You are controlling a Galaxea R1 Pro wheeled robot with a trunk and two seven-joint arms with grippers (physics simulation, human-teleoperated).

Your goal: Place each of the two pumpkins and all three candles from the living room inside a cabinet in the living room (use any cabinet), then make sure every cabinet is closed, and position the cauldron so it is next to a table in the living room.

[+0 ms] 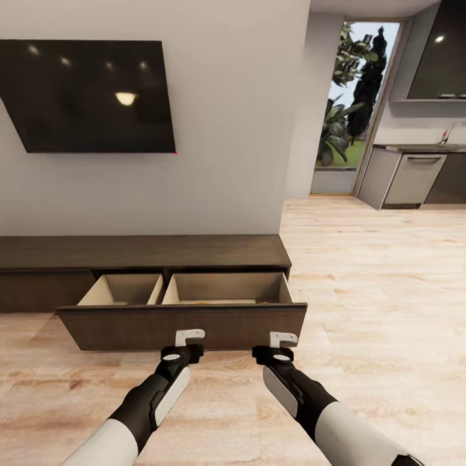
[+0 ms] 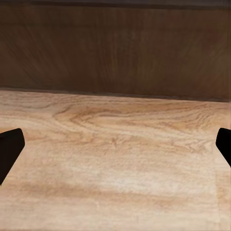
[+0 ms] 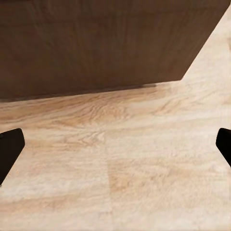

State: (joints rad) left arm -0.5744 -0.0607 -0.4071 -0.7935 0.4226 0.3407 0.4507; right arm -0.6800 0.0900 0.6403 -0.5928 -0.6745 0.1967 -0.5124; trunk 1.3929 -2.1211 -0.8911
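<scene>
The cabinet [image 1: 142,251] is a long low dark brown unit against the wall. Its right drawer [image 1: 181,327] is pulled out, showing two pale beige compartments. A thin orange sliver [image 1: 207,301] shows just behind the drawer front in the right compartment, too little to tell what it is. My left gripper [image 1: 189,336] and right gripper [image 1: 283,338] hover low over the floor right before the drawer front, both open and empty. The wrist views face that dark front [image 2: 115,48] [image 3: 96,43] over the floor. The candles, cauldron and table are out of view.
A dark TV [image 1: 90,97] hangs on the wall above the unit. Light wood floor [image 1: 375,291] stretches to the right toward grey kitchen cabinets [image 1: 408,178] and a glass door [image 1: 349,110].
</scene>
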